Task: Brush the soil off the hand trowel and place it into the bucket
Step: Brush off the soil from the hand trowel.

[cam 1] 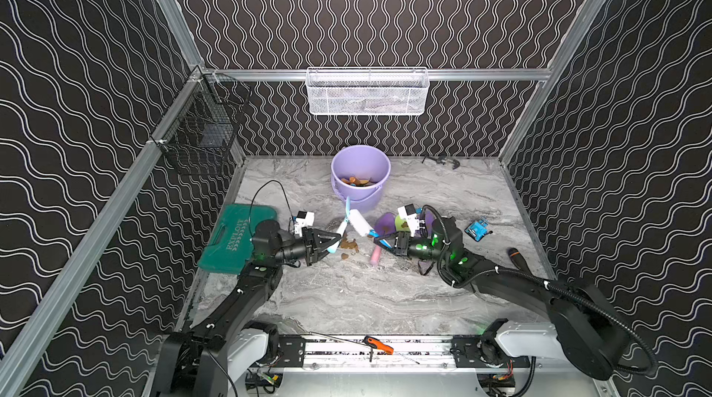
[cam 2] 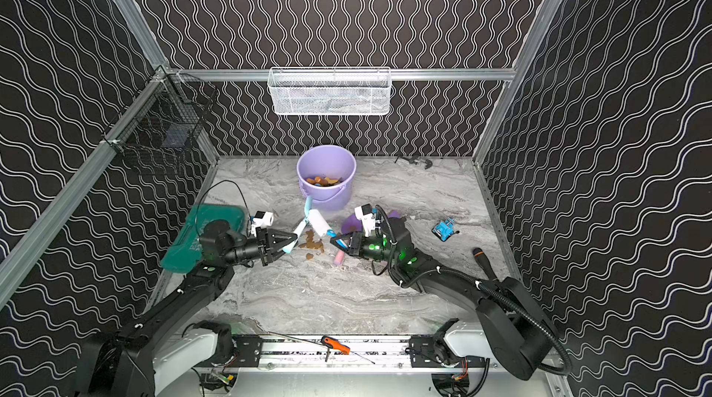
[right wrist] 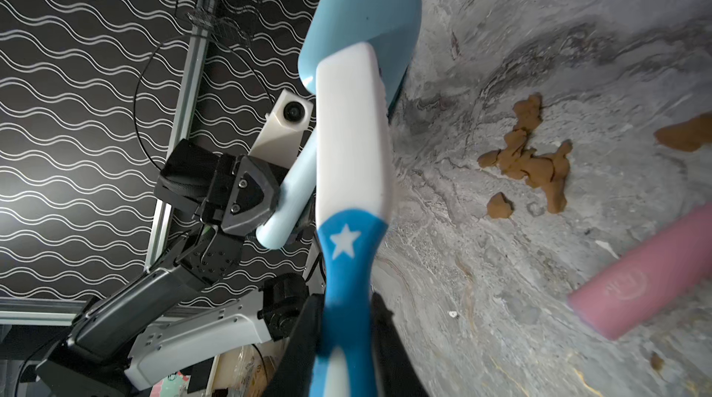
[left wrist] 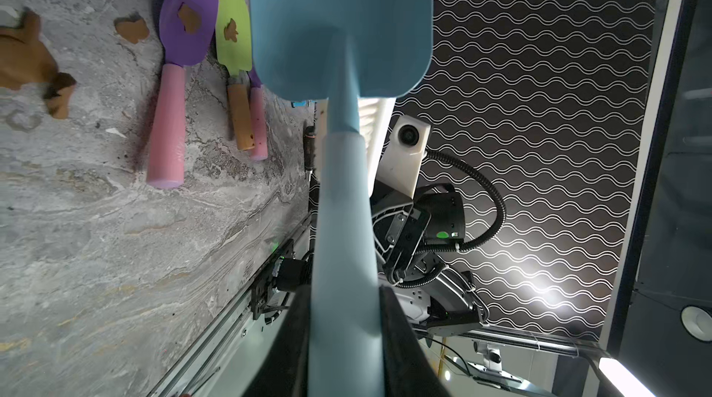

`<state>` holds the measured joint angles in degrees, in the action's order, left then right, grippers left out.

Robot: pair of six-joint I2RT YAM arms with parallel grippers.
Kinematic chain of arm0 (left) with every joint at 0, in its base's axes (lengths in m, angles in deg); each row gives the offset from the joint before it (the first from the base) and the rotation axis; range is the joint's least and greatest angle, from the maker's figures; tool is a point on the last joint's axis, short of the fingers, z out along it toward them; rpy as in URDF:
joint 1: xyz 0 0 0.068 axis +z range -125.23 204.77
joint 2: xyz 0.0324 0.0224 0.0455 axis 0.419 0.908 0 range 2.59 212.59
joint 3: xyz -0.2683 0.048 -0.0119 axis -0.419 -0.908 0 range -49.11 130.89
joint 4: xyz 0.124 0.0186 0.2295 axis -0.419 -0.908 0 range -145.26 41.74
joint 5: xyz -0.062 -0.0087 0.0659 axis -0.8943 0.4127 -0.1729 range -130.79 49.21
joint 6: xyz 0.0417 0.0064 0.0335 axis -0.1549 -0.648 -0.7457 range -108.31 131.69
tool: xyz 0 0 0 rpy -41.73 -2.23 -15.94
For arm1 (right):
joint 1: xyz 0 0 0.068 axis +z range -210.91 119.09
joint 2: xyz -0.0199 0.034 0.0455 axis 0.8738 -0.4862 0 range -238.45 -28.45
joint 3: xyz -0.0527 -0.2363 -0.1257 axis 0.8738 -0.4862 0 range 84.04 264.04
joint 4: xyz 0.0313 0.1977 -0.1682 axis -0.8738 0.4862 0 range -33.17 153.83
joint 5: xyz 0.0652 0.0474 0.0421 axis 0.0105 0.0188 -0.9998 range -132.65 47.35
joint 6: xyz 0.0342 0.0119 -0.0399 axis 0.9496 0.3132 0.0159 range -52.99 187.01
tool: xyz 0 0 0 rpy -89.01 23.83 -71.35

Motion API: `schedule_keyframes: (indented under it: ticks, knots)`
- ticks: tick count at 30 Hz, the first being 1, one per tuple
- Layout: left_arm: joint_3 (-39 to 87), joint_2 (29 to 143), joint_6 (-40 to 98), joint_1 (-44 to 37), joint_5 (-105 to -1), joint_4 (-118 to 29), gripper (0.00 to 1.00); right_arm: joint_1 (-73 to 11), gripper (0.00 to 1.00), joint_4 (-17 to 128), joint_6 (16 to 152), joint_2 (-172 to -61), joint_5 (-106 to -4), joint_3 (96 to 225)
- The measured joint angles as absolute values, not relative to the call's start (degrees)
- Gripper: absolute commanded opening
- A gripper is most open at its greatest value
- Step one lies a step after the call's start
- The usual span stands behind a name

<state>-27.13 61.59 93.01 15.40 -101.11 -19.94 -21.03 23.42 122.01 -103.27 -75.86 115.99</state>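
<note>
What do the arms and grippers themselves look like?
The left arm and right arm are black with white base segments and green status lights. The left gripper and right gripper have black tapered fingers, each beside a white boxy wrist camera. A corrugated black conduit with white ties follows the right arm; a thin black cable loops over the left.

The pale blue trowel [cam 1: 340, 230] tilts in the air, its blade toward twelve o'clock and clean where visible. The white brush [cam 1: 359, 222] lies against it at three o'clock. Brown soil clumps [cam 1: 350, 246] lie on the table at six o'clock of the upright lilac bucket [cam 1: 375, 190].
</note>
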Motion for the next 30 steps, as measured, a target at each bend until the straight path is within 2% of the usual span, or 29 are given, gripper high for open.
schedule_keyframes:
  ticks: [10,17,19,21,25,27,30]
  knots:
    - [-27.4,61.9,92.4,15.7,-102.4,-19.4,0.0,-20.2,0.0,26.6,121.6,-102.5,-74.1,112.5]
    - [-27.2,61.0,90.6,16.3,-102.7,-21.9,0.0,-21.6,0.0,27.0,121.1,-101.2,-72.2,116.0]
    - [-24.7,59.7,86.3,16.6,-102.3,-29.4,0.0,-21.6,0.0,27.0,120.2,-101.3,-72.3,117.5]
    - [-18.2,58.8,76.6,16.6,-99.3,-43.0,0.0,-21.6,0.0,28.6,119.8,-100.4,-71.9,117.8]
    - [-1.9,60.7,53.8,15.0,-85.7,-68.6,0.0,-21.6,0.0,36.1,116.9,-95.4,-66.9,118.9]
    - [1.6,61.8,46.4,13.9,-78.6,-77.8,0.0,-21.6,0.0,39.9,115.2,-93.0,-64.5,120.5]
    - [6.6,63.7,38.7,8.0,-65.9,-90.5,0.0,-20.6,0.0,44.1,112.2,-90.9,-61.0,123.7]
